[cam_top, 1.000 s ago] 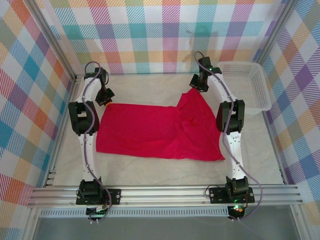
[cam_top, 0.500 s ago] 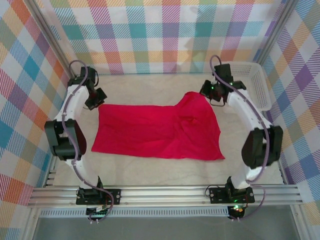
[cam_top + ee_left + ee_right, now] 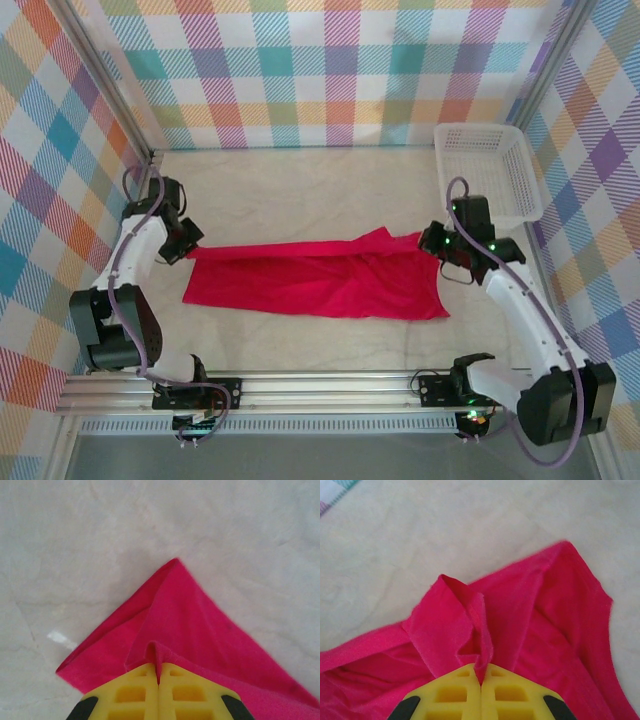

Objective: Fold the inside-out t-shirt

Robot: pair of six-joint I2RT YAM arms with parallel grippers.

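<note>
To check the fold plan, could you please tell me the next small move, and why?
Probably draw both pinched points toward the near hem, then lower them. The left gripper and right gripper are each shut on the far edge of the t-shirt, which is folded only partway over.

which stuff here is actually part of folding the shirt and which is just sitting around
Part of the job:
- red t-shirt, spread on the table
- left gripper, shut on the shirt's edge
- right gripper, shut on a bunched fold of the shirt

Just lying about:
- white mesh basket, far right corner, apart from the shirt
</note>
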